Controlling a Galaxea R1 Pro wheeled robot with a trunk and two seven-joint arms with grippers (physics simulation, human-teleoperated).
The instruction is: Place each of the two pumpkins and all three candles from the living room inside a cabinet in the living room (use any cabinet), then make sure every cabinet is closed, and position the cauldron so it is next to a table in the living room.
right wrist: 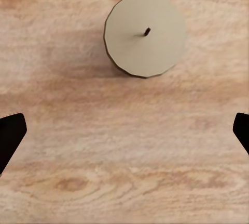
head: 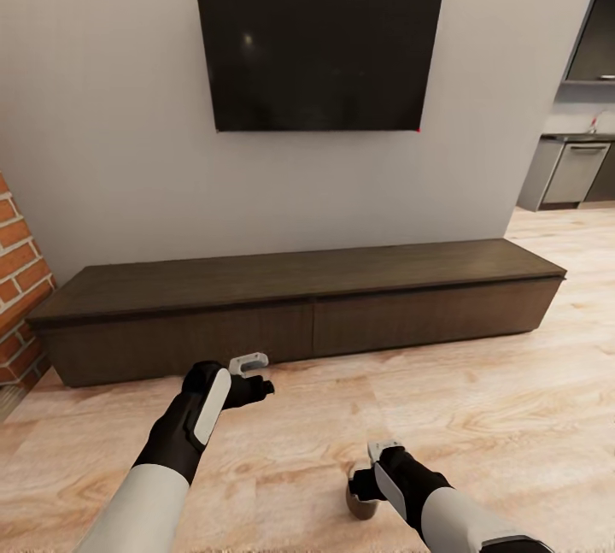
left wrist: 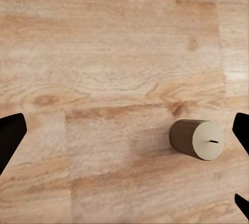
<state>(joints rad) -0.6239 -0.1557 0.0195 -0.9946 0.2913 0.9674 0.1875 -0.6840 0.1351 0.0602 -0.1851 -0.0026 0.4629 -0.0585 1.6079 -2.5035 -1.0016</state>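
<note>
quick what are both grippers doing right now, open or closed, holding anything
Left gripper: open, holding nothing, above the wood floor.
Right gripper: open, empty, hovering over a candle on the floor.

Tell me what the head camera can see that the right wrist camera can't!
The head view alone has the big black wall-mounted TV, the long low dark-brown wooden cabinet with its drawer fronts closed, the red brick fireplace edge, and both arms with the left gripper and right gripper.

The right wrist view alone gives a straight-down look at the candle's pale round top and tiny wick.

Both share the light wooden floor and the short grey-brown candle standing on it.
</note>
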